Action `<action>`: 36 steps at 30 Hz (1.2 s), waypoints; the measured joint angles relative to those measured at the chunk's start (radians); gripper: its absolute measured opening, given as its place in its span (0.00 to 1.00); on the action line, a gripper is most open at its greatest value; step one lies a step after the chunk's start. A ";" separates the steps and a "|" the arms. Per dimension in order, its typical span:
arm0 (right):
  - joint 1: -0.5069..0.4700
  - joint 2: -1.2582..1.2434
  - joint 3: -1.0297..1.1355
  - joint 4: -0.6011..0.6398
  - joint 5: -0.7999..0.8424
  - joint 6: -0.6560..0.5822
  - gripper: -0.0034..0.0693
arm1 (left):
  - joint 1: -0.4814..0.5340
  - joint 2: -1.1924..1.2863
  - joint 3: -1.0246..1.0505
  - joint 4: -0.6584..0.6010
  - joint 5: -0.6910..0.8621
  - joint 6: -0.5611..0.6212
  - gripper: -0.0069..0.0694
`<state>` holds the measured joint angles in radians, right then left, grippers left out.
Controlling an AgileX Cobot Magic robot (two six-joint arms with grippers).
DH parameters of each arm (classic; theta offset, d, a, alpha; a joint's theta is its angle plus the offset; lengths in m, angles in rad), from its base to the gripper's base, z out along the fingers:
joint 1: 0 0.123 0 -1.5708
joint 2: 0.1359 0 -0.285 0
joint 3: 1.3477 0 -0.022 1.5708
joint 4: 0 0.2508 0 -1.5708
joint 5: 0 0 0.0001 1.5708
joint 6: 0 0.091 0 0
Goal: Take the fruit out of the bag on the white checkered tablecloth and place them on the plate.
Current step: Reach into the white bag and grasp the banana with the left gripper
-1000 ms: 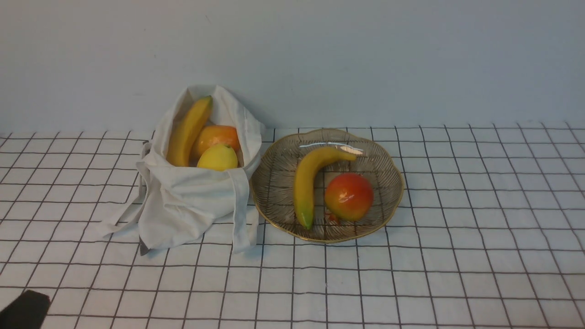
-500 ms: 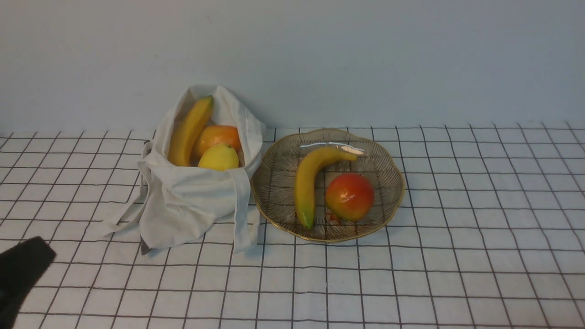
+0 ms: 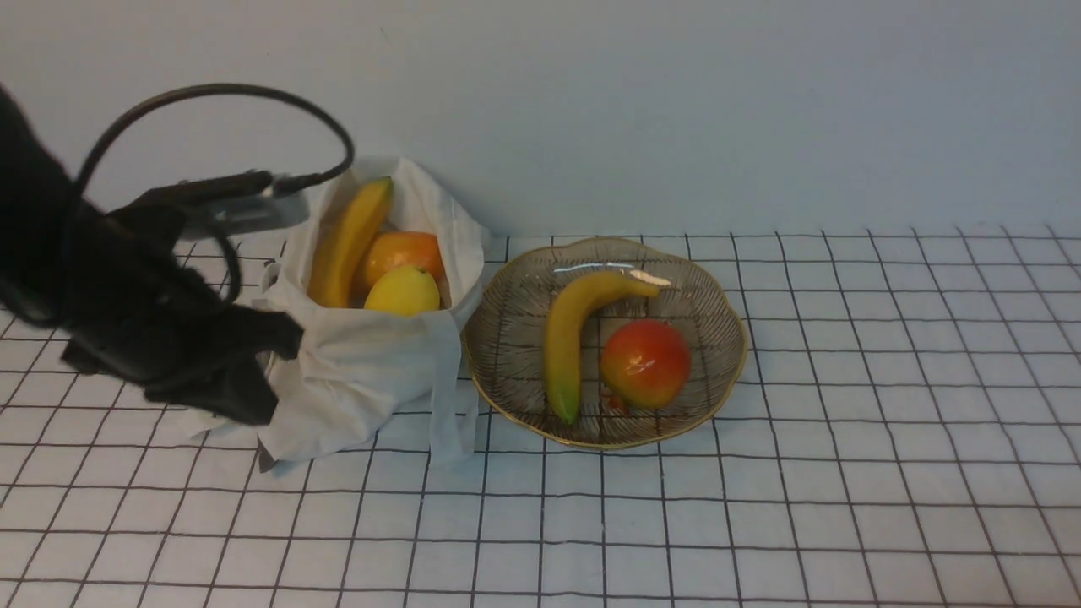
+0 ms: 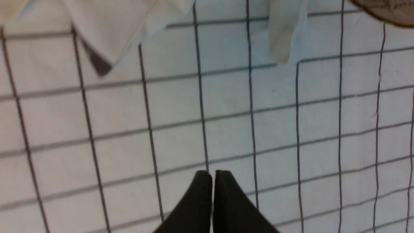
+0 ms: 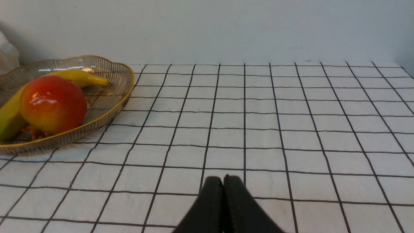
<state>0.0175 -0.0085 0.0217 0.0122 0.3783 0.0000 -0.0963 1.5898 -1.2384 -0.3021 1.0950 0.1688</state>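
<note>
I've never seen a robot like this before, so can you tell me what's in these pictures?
It's a robot with two arms, each ending in a gripper, like a pinching hand. One camera looks forward from between the arms. Each wrist has its own camera too.

The checkered cloth has a cloth bag on it. Inside are a banana, an orange fruit and a lemon. A glass dish holds another banana and a red-and-yellow fruit.

The left gripper and the right gripper are both shut, and neither holds anything. The left arm is beside the bag.
</note>
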 joint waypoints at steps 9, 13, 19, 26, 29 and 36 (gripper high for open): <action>0.000 0.000 0.000 0.000 0.000 0.000 0.03 | -0.085 0.333 -0.469 0.172 0.033 -0.191 0.08; 0.000 0.000 0.000 0.000 0.000 0.000 0.03 | -0.085 0.484 -0.654 0.188 0.071 -0.213 0.09; 0.000 0.000 0.000 0.000 0.000 0.000 0.03 | -0.086 0.685 -0.922 0.269 0.092 -0.226 0.16; 0.000 0.000 0.000 0.000 0.000 0.000 0.03 | -0.086 0.793 -1.092 0.379 0.092 -0.262 0.42; 0.000 0.000 0.000 0.000 0.000 0.000 0.03 | -0.086 0.812 -1.097 0.379 0.060 -0.263 0.56; 0.000 0.000 0.000 0.000 0.000 0.000 0.03 | -0.086 0.847 -1.098 0.414 0.006 -0.263 0.75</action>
<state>0.0175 -0.0085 0.0217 0.0122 0.3783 0.0000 -0.1825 2.4367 -2.3360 0.1114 1.1011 -0.0943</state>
